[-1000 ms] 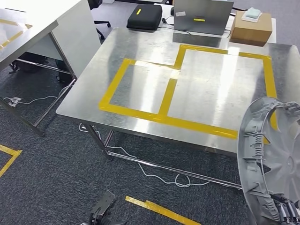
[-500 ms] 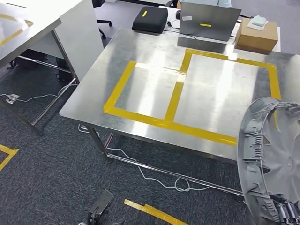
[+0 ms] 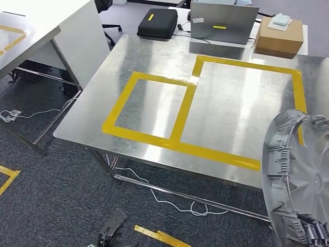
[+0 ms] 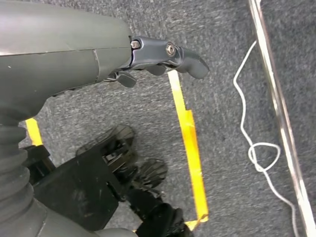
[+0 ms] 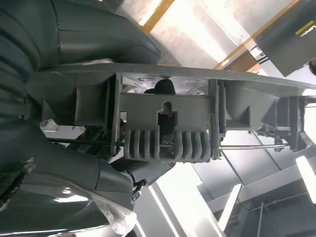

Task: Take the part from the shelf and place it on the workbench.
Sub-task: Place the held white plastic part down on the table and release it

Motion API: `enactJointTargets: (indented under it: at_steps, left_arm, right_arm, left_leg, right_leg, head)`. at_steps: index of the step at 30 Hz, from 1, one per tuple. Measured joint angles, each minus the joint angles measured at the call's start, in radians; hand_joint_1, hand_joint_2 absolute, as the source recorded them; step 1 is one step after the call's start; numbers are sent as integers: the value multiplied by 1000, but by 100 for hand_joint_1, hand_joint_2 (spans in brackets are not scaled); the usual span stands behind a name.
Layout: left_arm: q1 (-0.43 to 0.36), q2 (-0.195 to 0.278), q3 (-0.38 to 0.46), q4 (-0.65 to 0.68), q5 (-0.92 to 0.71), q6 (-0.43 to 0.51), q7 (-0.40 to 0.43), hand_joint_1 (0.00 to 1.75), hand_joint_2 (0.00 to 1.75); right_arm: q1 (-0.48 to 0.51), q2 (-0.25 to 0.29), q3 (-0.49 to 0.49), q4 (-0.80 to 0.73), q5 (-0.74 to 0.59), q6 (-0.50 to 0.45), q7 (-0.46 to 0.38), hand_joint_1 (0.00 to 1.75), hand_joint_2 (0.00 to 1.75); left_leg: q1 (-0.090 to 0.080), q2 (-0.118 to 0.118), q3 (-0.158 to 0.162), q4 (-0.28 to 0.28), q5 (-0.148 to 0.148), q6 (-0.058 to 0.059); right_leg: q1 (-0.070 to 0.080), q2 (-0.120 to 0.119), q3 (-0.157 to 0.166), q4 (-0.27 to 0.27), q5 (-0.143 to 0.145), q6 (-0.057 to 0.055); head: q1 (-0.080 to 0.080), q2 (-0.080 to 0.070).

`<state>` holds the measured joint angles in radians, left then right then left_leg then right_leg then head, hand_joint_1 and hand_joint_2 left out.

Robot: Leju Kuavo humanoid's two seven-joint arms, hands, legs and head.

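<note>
The part (image 3: 298, 175) is a large round grey plastic cover with ribs and clips. It stands on edge at the lower right of the head view, in front of the workbench's near right corner. My right hand (image 3: 312, 232) grips its lower rim. In the right wrist view the thumb and fingers of the right hand (image 5: 85, 173) clamp the part's ribbed rim (image 5: 168, 133). The steel workbench (image 3: 155, 56) carries two rectangles of yellow tape (image 3: 182, 110). My left hand (image 3: 110, 230) hangs low over the carpet; the left hand (image 4: 74, 54) holds nothing, its fingers extended.
A black case (image 3: 158, 23), a grey laptop (image 3: 223, 21) and a cardboard box (image 3: 278, 35) line the workbench's far edge. A white table (image 3: 23, 36) stands at the left. A white cable (image 3: 170, 200) and yellow floor tape (image 3: 161, 236) lie beneath the bench.
The camera has shifted, so the workbench sits slightly differently in the picture. The part stays in my right hand at the same place in view. The left hand still hangs low.
</note>
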<state>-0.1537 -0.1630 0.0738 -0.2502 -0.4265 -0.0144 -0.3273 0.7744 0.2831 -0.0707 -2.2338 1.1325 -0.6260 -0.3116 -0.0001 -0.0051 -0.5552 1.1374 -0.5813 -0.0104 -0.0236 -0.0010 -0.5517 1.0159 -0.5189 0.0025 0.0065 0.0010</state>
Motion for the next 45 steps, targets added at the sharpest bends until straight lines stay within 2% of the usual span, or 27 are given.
enactJointTargets:
  at_steps: [2, 3, 4, 5, 6, 8, 10, 13, 15, 17, 18, 19, 20, 22, 23, 24, 25, 26, 28, 30, 32, 36, 37, 40, 41, 43, 45]
  left_arm:
    - [2, 1, 1, 0, 0, 0, 0, 0, 175]
    - [4, 1, 2, 0, 0, 0, 0, 0, 175]
    - [5, 1, 2, 0, 0, 0, 0, 0, 175]
    - [6, 1, 3, 0, 0, 0, 0, 0, 175]
    - [7, 1, 4, 0, 0, 0, 0, 0, 175]
    - [6, 2, 5, 0, 0, 0, 0, 0, 175]
    - [6, 2, 6, 0, 0, 1, 0, 0, 175]
    - [5, 2, 6, 0, 0, 2, -1, 0, 175]
    - [4, -1, 7, 0, 0, 2, -1, 0, 175]
    - [4, -5, 7, 0, 0, 2, -1, 0, 175]
    - [6, -6, 7, 0, 0, 2, -1, 0, 175]
    - [7, -7, 7, 0, 0, 2, -1, 0, 175]
    - [8, -8, 7, 0, 0, 2, -1, 0, 175]
    - [8, -9, 7, 0, 0, 2, -1, 0, 175]
    - [7, -9, 7, 0, 0, 3, -1, 0, 175]
    - [6, -9, 8, 0, -1, 3, -2, 0, 175]
    - [5, -9, 8, 0, -2, 4, -4, 0, 175]
    - [5, -9, 8, 0, -3, 5, -6, 0, 175]
    - [7, -9, 8, 0, -8, 7, -9, 0, 175]
    - [7, -8, 8, 0, -15, 6, -10, 0, 175]
    - [6, -8, 8, 0, -24, 2, -10, 0, 175]
    - [5, -7, 8, 0, -42, -12, -11, 0, 175]
    - [4, -7, 8, 0, -46, -16, -13, 0, 175]
    - [4, -7, 7, 0, -61, -26, -17, 0, 175]
    - [4, -7, 6, 0, -66, -29, -18, 0, 175]
    - [4, -7, 5, 0, -76, -37, -19, 0, 175]
    - [3, -7, 2, 0, -86, -44, -19, 0, 175]
  right_arm:
    - [-1, 0, 0, 0, 0, 0, -1, 175, 175]
    - [-1, 0, 0, 0, 0, 0, -1, 175, 175]
    - [-1, 0, 0, 0, 0, 0, -1, 175, 175]
    - [0, 0, 0, 0, 0, 0, -1, 175, 175]
    - [0, 0, 0, 0, 0, 0, -1, 175, 175]
    - [-1, 0, 0, 0, 1, 0, -1, 175, 175]
    - [-2, 0, 0, 0, 1, 0, -2, 175, 175]
    - [-1, 0, 0, 1, 1, 0, -2, 175, 175]
    - [-3, -1, 0, 0, 1, 0, -2, 175, 175]
    - [-3, -1, 0, 0, 2, 0, -3, 175, 175]
    - [-3, -1, 0, 1, 1, 0, -3, 175, 175]
    - [-2, -1, 0, 1, 1, 0, -3, 175, 175]
    - [-1, -1, 0, 1, 1, 0, -2, 175, 175]
    - [-2, -1, 0, 2, 1, 0, -1, 175, 175]
    - [-2, -1, 0, 2, 1, 0, -2, 175, 175]
    - [-2, -1, 0, 3, 2, 1, -2, 175, 175]
    - [-2, -2, -1, 3, 1, 4, -1, 175, 175]
    - [-1, -2, -2, 2, 0, 9, 1, 175, 175]
    - [-1, -2, -6, 2, -19, 37, 14, 175, 175]
    - [-7, -2, -25, 1, -79, 119, 32, 175, 175]
    - [-22, -2, -76, 1, -157, 255, 31, 175, 175]
    - [-110, 13, -289, -2, -290, 570, -30, 175, 175]
    - [-143, 16, -355, -2, -303, 647, -43, 175, 175]
    - [-263, 18, -567, 0, -287, 878, -88, 175, 175]
    - [-307, 18, -637, 1, -273, 948, -102, 175, 175]
    - [-383, 3, -761, 12, -232, 1052, -117, 175, 175]
    - [-442, -34, -842, 35, -167, 1095, -118, 175, 175]
  left_leg:
    - [1, 0, -80, 119, -49, -3]
    - [0, 0, -106, 146, -56, 0]
    - [-1, 0, -116, 139, -42, 5]
    - [-4, 0, -110, 99, -5, 15]
    - [-11, 0, -96, 37, 46, 30]
    - [-25, 3, -67, -59, 105, 59]
    - [-35, 3, -51, -99, 110, 74]
    - [-30, -3, -12, -146, 121, 82]
    - [-22, -4, 8, -159, 118, 79]
    - [-20, -5, 16, -159, 106, 74]
    - [-19, -5, 23, -159, 99, 71]
    - [-17, -5, 32, -159, 90, 67]
    - [-14, -6, 44, -157, 81, 62]
    - [-7, -8, 68, -152, 60, 49]
    - [-6, -8, 73, -147, 51, 41]
    - [-6, -9, 73, -143, 44, 35]
    - [-8, -9, 71, -140, 38, 30]
    - [-9, -9, 67, -138, 36, 34]
    - [-10, -9, 67, -140, 34, 50]
    - [-11, -9, 68, -141, 38, 64]
    - [-11, -9, 69, -142, 40, 66]
    - [-9, -8, 78, -150, 31, 72]
    - [-7, -8, 80, -152, 28, 66]
    - [-2, -8, 84, -154, 28, 24]
    - [-1, -8, 84, -154, 28, 16]
    - [-1, -9, 85, -154, 30, 12]
    - [-2, -9, 86, -154, 31, 12]
  right_leg:
    - [5, 0, 11, 0, -12, -6]
    - [8, 0, 19, 0, -20, -7]
    - [12, 1, 29, 0, -27, -8]
    - [16, 1, 41, 0, -36, -9]
    - [20, 1, 50, -1, -45, -9]
    - [24, -2, 68, -5, -60, -5]
    - [20, -5, 82, -13, -60, 7]
    - [16, -6, 91, 3, -54, 26]
    - [14, -2, 39, 88, -84, 34]
    - [10, 0, -47, 207, -129, 42]
    - [7, 0, -80, 241, -141, 48]
    - [4, -1, -97, 242, -130, 54]
    - [1, -1, -96, 206, -95, 60]
    - [-4, 0, -68, 88, -6, 70]
    - [-3, 1, -57, 43, 16, 65]
    - [-1, 3, -51, 21, 27, 55]
    - [1, 3, -50, 19, 24, 42]
    - [1, 3, -48, 16, 26, 32]
    - [-1, 3, -48, 17, 33, 29]
    - [-1, 5, -48, 16, 31, 28]
    - [0, 6, -47, 15, 26, 22]
    - [7, 8, -41, 15, 18, 11]
    - [9, 8, -39, 15, 17, 9]
    - [12, 8, -35, 15, 16, 7]
    - [13, 7, -33, 15, 17, 8]
    - [12, 5, -30, 14, 19, 9]
    - [11, 4, -27, 11, 21, 12]
  head:
    - [-1, 0]
    - [-1, 0]
    - [-1, 0]
    - [-1, 0]
    - [-1, 0]
    - [4, 0]
    - [4, 0]
    - [2, 0]
    - [8, 0]
    - [12, 0]
    - [12, 0]
    - [12, 0]
    - [12, 0]
    - [13, 0]
    - [15, 0]
    - [17, 0]
    - [17, 0]
    - [17, 0]
    - [12, 0]
    - [10, 0]
    - [8, 0]
    - [4, 0]
    - [3, 0]
    - [4, 0]
    - [4, 0]
    - [4, 0]
    - [4, 0]
